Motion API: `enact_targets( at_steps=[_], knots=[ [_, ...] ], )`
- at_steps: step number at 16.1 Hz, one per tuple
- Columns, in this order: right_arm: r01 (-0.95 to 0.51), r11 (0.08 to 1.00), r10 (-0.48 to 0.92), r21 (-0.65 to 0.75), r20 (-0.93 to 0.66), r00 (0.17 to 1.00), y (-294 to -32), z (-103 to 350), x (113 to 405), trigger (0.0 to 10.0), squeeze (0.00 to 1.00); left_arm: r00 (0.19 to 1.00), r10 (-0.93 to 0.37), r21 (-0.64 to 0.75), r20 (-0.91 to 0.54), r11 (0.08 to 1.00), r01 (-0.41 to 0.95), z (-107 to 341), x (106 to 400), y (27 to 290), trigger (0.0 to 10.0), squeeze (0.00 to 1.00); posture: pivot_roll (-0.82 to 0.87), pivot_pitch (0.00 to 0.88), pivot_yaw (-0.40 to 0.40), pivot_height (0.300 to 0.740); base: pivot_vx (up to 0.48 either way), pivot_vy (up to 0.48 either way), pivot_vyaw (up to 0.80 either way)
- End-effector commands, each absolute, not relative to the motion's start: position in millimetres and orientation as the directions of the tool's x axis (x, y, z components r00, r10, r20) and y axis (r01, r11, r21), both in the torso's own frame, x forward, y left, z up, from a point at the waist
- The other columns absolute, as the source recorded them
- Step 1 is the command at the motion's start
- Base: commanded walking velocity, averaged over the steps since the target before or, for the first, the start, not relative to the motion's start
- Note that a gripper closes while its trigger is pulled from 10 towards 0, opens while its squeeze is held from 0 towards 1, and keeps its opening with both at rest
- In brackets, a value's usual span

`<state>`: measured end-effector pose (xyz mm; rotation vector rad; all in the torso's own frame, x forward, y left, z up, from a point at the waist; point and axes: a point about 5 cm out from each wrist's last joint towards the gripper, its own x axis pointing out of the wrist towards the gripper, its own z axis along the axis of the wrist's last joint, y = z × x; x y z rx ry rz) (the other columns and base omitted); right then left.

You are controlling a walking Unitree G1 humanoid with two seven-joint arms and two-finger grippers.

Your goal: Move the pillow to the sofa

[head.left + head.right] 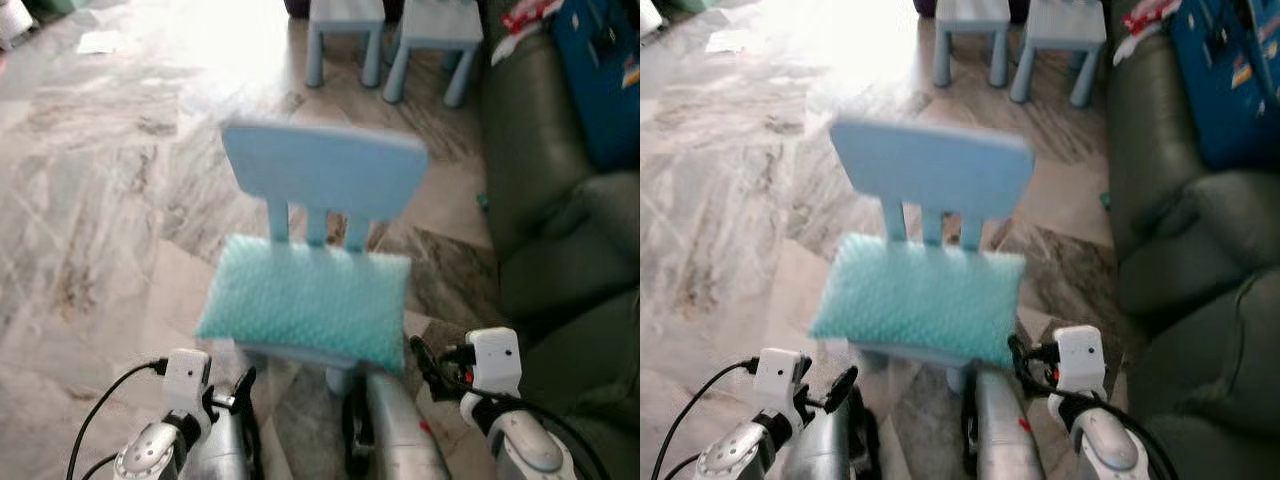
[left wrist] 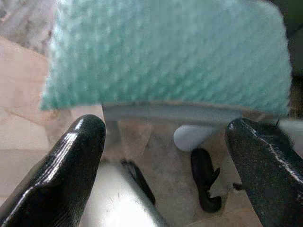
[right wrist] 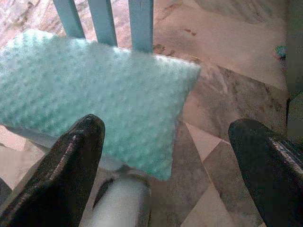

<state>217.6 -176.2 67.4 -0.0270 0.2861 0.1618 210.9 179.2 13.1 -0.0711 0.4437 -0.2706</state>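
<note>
The pillow (image 1: 305, 300) lies flat on the small blue chair (image 1: 325, 175) at twelve o'clock, untouched. The left gripper (image 2: 163, 156) and right gripper (image 3: 165, 156) are both spread wide and empty, low in front of the chair. The sofa (image 1: 560, 230) waits at two o'clock. Grasping, lifting and carrying all remain.

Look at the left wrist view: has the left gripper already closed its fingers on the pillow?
No: the left gripper is open, its fingers spread wide short of the pillow, which lies untouched on the blue chair.
</note>
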Motion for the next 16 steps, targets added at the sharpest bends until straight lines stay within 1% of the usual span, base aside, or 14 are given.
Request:
enact_targets(
  at_steps=[1,2,5,8,16],
  knots=[
    [-0.163,0.987,0.156,0.004,-0.311,0.938,-175.3,62.1,213.6,10.0,0.00,0.853,-0.264,-0.126,-0.449,0.964,0.232,6.3,203.2,182.0,10.0,0.00,-0.17,0.320,0.007,0.554,0.000,0.000,0.00],
    [-0.163,0.987,0.157,0.005,-0.310,0.938,-175.0,62.3,213.9,10.0,0.00,0.853,-0.264,-0.126,-0.450,0.965,0.232,6.3,203.2,181.9,10.0,0.00,-0.17,0.320,0.007,0.549,0.000,0.000,0.00],
    [-0.166,0.986,0.159,0.004,-0.307,0.938,-174.7,62.6,214.5,10.0,0.00,0.853,-0.262,-0.126,-0.451,0.965,0.230,6.0,202.7,181.9,10.0,0.00,-0.17,0.321,0.006,0.515,0.000,0.000,0.00],
    [-0.165,0.986,0.158,0.002,-0.306,0.939,-174.8,62.9,215.3,10.0,0.00,0.852,-0.264,-0.125,-0.451,0.965,0.232,5.8,202.9,181.6,10.0,0.00,-0.17,0.321,0.005,0.472,0.000,0.000,0.00],
    [-0.168,0.986,0.161,0.001,-0.300,0.940,-173.4,63.8,218.4,10.0,0.00,0.851,-0.263,-0.124,-0.454,0.965,0.232,5.6,202.3,181.4,10.0,0.00,-0.17,0.324,0.006,0.380,0.000,0.000,0.00]
  ],
)
